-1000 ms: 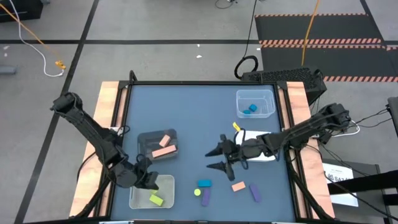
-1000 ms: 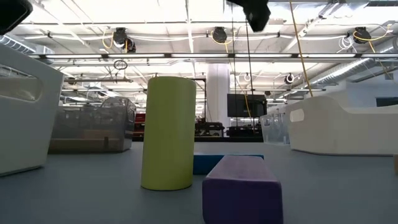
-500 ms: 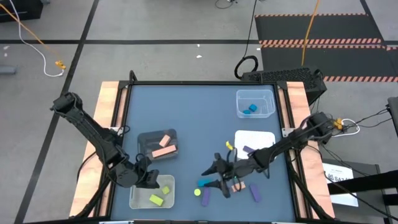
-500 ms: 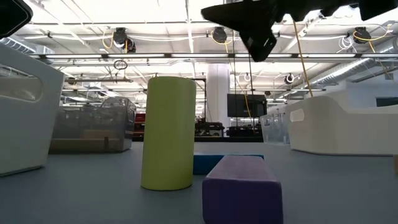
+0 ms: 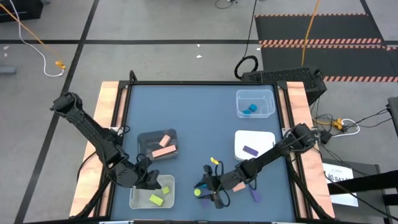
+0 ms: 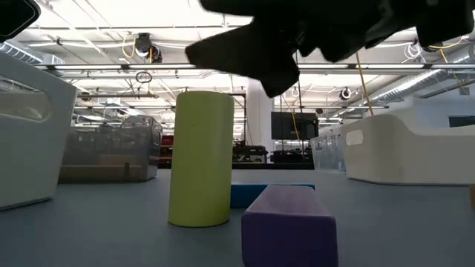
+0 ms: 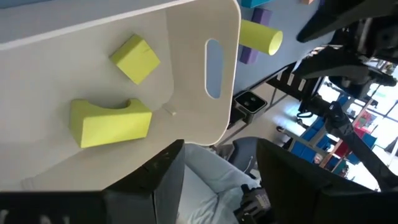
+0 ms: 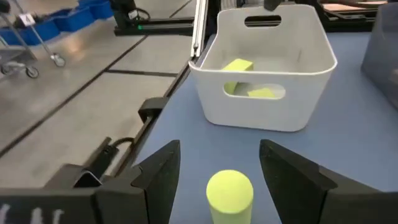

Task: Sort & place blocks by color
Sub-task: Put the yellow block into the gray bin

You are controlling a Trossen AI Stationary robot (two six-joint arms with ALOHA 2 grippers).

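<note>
Two changes: the left gripper (image 5: 149, 180) has just let go over the white bin (image 5: 134, 200), where a second yellow-green block (image 5: 165, 190) now lies. The right gripper (image 8: 221, 155) has swung down from the tray (image 5: 264, 142), its jaws spread around the cylinder (image 8: 229, 190) but gripping nothing, so that's probably the next pick. Count: four containers, two blue blocks (image 5: 250, 109) in the clear bin (image 5: 239, 102), two salmon blocks (image 5: 165, 142) in the dark bin (image 5: 144, 138), one purple block (image 5: 250, 150) on the tray; loose: one cylinder, one blue bar (image 6: 252, 195), one salmon piece (image 5: 239, 186), at least one purple bar (image 6: 289, 222).
</note>
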